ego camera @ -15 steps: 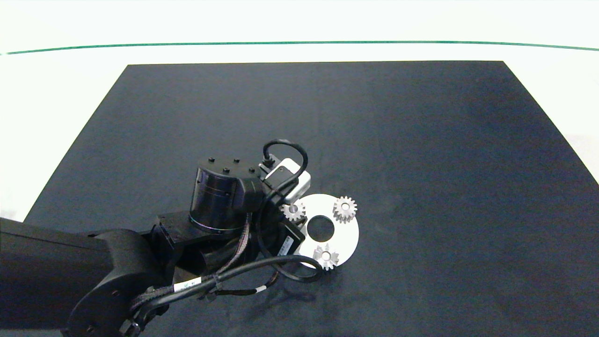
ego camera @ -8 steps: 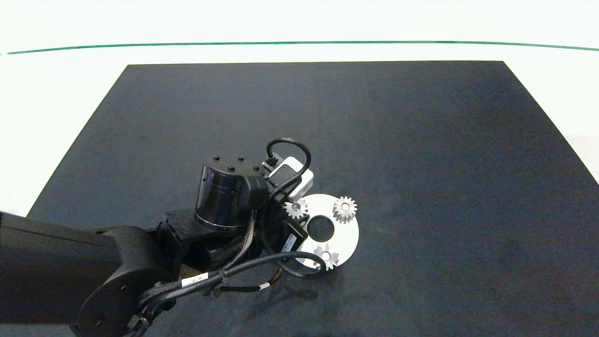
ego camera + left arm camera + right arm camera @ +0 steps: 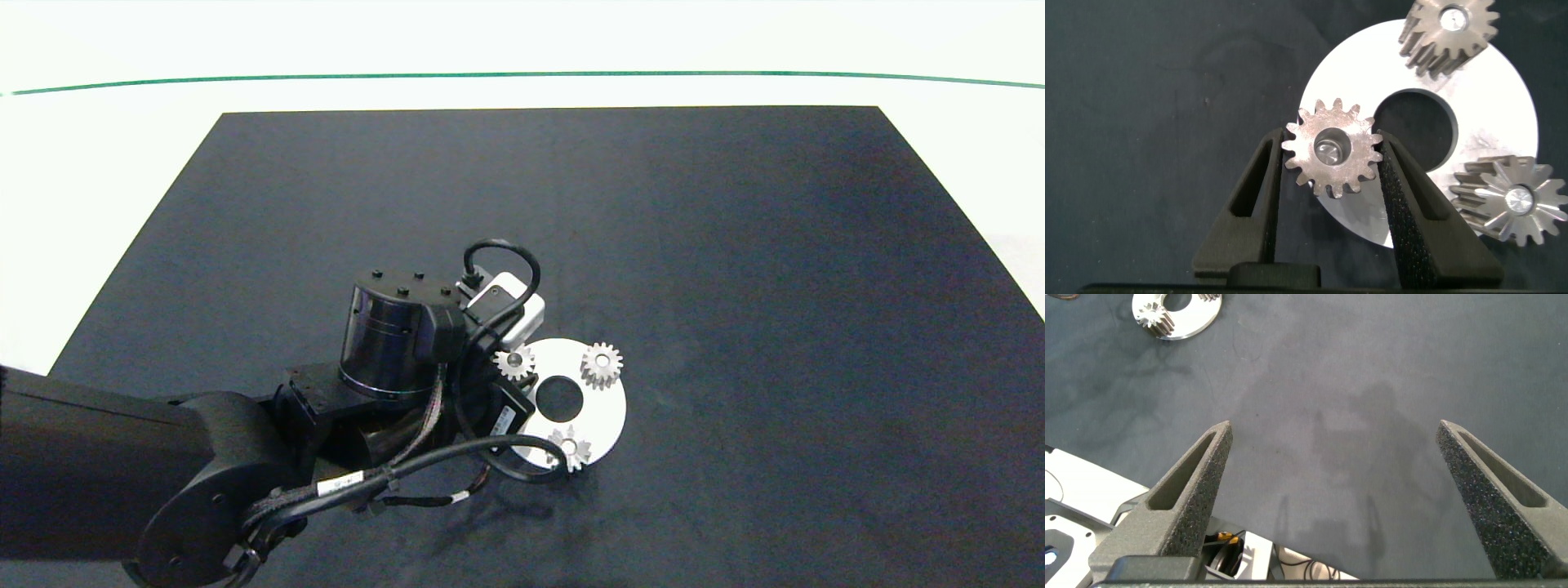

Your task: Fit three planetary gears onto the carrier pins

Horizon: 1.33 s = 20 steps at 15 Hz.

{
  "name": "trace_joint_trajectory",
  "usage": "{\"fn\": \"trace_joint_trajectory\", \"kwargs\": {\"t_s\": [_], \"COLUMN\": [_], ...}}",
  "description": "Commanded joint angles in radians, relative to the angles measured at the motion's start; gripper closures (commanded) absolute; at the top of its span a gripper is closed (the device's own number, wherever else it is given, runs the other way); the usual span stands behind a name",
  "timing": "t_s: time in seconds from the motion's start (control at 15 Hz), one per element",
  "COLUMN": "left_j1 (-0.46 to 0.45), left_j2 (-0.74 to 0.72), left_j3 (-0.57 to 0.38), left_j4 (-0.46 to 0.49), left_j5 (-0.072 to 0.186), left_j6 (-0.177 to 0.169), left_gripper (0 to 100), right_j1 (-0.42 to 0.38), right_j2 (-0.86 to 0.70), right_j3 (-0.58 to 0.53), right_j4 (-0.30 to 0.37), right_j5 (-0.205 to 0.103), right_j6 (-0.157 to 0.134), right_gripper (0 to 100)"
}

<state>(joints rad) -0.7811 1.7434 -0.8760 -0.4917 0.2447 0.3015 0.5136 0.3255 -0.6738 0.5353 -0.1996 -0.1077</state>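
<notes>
Over the last second the left arm [image 3: 392, 359] shifts slightly toward the white disc [image 3: 608, 412]. The gear [image 3: 514, 362] at the disc's left rim, clamped between the left gripper [image 3: 1333, 159] fingers, now sits marginally further onto the disc, its bore showing the pin inside

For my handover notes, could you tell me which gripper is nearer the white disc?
Left. The left gripper holds a gear over the white disc; the right gripper hangs open, far off.
</notes>
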Motion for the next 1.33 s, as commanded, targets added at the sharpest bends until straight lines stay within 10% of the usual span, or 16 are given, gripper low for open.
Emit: {"fn": "trace_joint_trajectory", "kwargs": {"t_s": [0.07, 1.33], "left_j1": [0.011, 0.009], "left_j2": [-0.013, 0.001], "left_j3": [0.0, 0.008], "left_j4": [-0.004, -0.015], "left_j5": [0.002, -0.001], "left_j6": [0.002, -0.008], "left_gripper": [96, 96], "right_j1": [-0.001, -0.003], "right_j2": [0.0, 0.0], "right_j3": [-0.001, -0.006], "right_j4": [0.003, 0.003], "right_j5": [-0.001, -0.001], "right_j6": [0.0, 0.0], "right_gripper": [0, 0]}}
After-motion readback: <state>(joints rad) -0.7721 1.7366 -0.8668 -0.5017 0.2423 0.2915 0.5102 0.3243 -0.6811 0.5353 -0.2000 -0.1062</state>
